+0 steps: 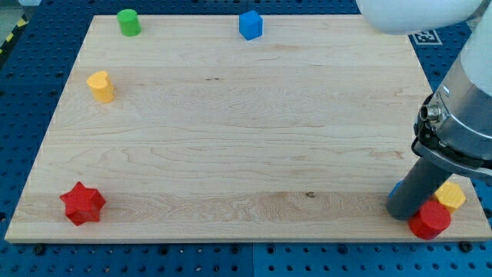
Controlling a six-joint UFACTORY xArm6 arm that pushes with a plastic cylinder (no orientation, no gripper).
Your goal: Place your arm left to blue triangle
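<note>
Since my tip (403,217) hides most of a blue block (394,188), likely the triangle, at the surface's (231,138) near right, approach is nearly done. Next it must settle just left without nudging; no jaws show, only a rod

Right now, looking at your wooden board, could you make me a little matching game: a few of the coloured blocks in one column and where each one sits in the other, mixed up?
Blocks:
1. green cylinder
2. red star
3. blue cube
4. yellow heart-like block

Places:
A. the view's bottom left corner
B. top edge, near the middle
C. left side, below the green one
D. the view's top left corner

Pairs: 1-D, 2-A, 3-B, 4-C
</note>
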